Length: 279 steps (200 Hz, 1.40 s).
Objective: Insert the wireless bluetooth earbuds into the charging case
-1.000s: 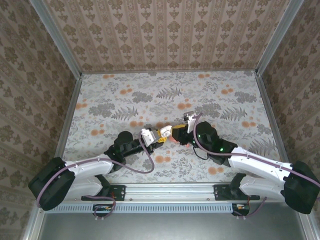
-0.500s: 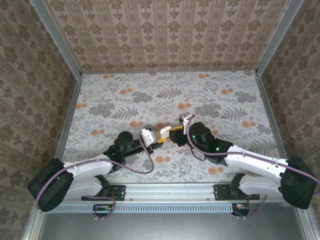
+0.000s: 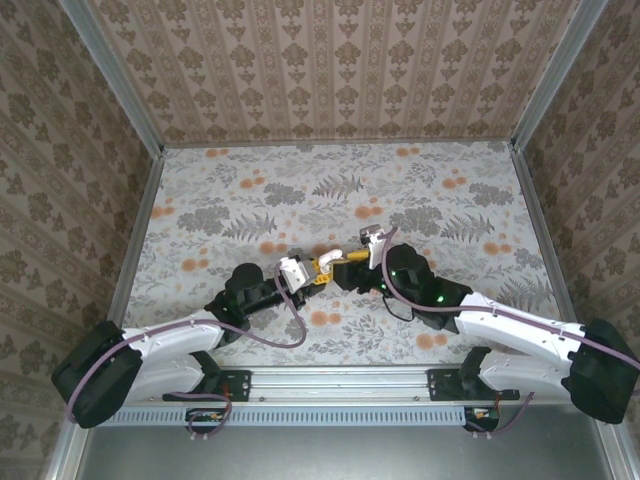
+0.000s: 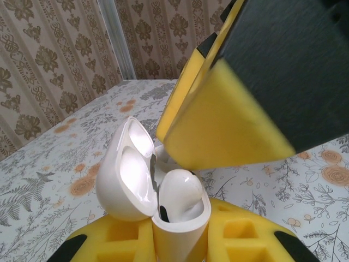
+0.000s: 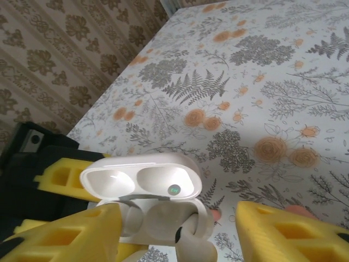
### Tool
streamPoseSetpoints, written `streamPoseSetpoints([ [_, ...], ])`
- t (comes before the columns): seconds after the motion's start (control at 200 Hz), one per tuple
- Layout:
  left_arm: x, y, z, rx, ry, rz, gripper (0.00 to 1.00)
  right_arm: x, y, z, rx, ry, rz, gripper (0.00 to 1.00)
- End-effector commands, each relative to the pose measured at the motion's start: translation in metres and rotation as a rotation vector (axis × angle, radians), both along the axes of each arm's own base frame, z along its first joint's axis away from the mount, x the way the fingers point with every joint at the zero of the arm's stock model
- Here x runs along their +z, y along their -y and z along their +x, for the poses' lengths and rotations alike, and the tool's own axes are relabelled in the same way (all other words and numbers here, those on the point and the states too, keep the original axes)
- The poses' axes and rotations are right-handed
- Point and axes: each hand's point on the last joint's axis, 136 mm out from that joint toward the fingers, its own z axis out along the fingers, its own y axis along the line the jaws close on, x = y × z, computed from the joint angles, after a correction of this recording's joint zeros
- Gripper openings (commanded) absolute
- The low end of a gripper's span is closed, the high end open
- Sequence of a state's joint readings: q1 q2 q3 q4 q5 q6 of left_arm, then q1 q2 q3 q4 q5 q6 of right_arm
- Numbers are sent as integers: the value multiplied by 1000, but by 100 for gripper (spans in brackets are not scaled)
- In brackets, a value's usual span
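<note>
Two-handed work: pinching case (image 4: 182, 203) steady in left hand (image 4: 180, 245), lid (image 4: 128, 169) open for loading; right hand (image 5: 180, 234) spread, straddling it.

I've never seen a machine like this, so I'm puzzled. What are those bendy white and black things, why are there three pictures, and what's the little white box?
Those are two robot arms, a left arm and a right arm, bolted to the near edge of a flowery table. One picture comes from a camera high above them. The other two come from small cameras on the wrists, so you look along each arm's own yellow gripper, which works like a two-finger hand. The left gripper is pinching a small white charging case with its lid flipped open. The right gripper is right at the case with its jaws standing open.
</note>
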<state>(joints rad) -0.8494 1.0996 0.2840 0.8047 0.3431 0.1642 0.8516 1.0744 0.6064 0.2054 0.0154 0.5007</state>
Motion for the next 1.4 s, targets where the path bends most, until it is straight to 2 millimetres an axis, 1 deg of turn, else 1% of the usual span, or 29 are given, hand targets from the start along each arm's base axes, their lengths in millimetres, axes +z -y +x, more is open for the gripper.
streamPoseSetpoints([
  [0.0, 22, 2, -1, -7, 35, -62, 5, 20, 0, -4, 27, 22, 60, 63],
  [0.195, 23, 2, -2, -12, 29, -67, 5, 34, 8, -5, 31, 47, 92, 66],
  [0.395, 24, 2, -3, -17, 31, -72, 5, 36, 24, -3, 8, 52, 58, 69],
  [0.57, 25, 3, -3, -20, 32, -72, 5, 35, 46, -2, 1, 64, 21, 68],
  [0.645, 25, 3, -3, -21, 31, -72, 5, 35, 51, -6, 22, 55, 34, 65],
  [0.74, 25, 2, -3, -19, 31, -73, 5, 25, 57, -10, 26, 21, 23, 59],
  [0.825, 25, 2, -3, -19, 33, -74, 5, 9, 65, -11, -1, -24, 1, 54],
  [0.88, 26, 2, -3, -21, 33, -75, 5, -2, 68, -10, -17, -56, -11, 53],
  [0.975, 27, 3, -3, -24, 32, -78, 5, -16, 67, -11, -21, -109, -18, 52],
  [1.115, 28, 4, -3, -25, 33, -78, 5, -30, 55, -11, 19, -169, 1, 50],
  [1.21, 28, 4, -3, -24, 33, -77, 5, -33, 49, -10, 38, -184, 17, 50],
  [1.39, 28, 5, -2, -25, 32, -78, 5, -31, 40, -7, 65, -185, 58, 49],
])
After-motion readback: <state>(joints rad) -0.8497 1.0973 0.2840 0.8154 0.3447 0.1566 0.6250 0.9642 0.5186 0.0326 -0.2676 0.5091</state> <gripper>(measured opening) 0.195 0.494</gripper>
